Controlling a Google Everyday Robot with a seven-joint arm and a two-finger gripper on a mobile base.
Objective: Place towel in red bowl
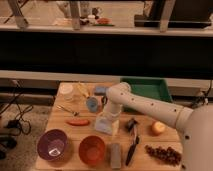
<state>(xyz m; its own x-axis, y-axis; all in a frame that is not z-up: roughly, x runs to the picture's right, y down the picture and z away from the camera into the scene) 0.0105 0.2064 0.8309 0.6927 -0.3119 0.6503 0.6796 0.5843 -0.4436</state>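
Towel [100,128]: pale, squarish patch near the middle of the table [61,125], right under the arm's end. Edges merge with the gripper above, so its outline is uncertain. It sits just up and right of the red bowl [92,149], close but apart.

Handling, by judgement:
- thin cloth, light, floppy, nothing to break
- no stiffness, so it will sag and trail from wherever it is pinched
- a pinch at the centre or on a raised fold should gather it into a bunch that drops clear into the bowl
- an edge grip risks a corner draping over the rim
- a flat cloth on wood gives little to bite, so the fingers must press down onto the surface before closing

Arm: white, enters from lower right, runs up and left across the table to a bend near the blue block [100,90], then turns steeply downward.

Gripper [109,118]: points down at the cloth, low over it. Contact cannot be told. Fingers spread wide, nothing held.

Neighbours:
- orange-red stick [78,121] just left of the towel
- grey block [116,154] beside the red bowl
- purple bowl [52,145] further left

Carry to the bowl looks short, down and left
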